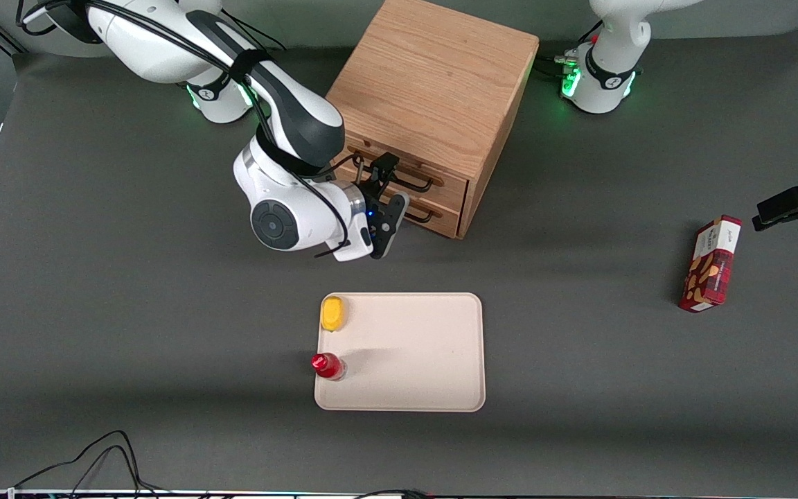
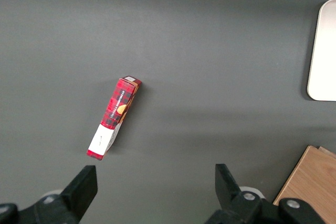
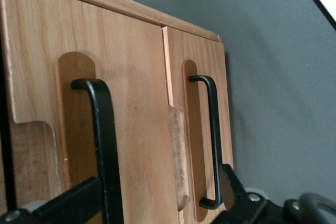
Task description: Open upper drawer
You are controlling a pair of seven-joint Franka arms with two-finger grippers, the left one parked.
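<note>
Gripper [image 1: 384, 201] at the drawers
Jaws spread around the upper drawer's [image 1: 399, 174] handle [image 3: 102, 145]; tray [image 1: 440, 346] nearer the camera, box [image 1: 711, 264] toward the parked arm.

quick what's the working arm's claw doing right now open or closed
Right arm's claw: open, fingers straddling the thin black wire handle of the light oak upper drawer, not clamped.
</note>
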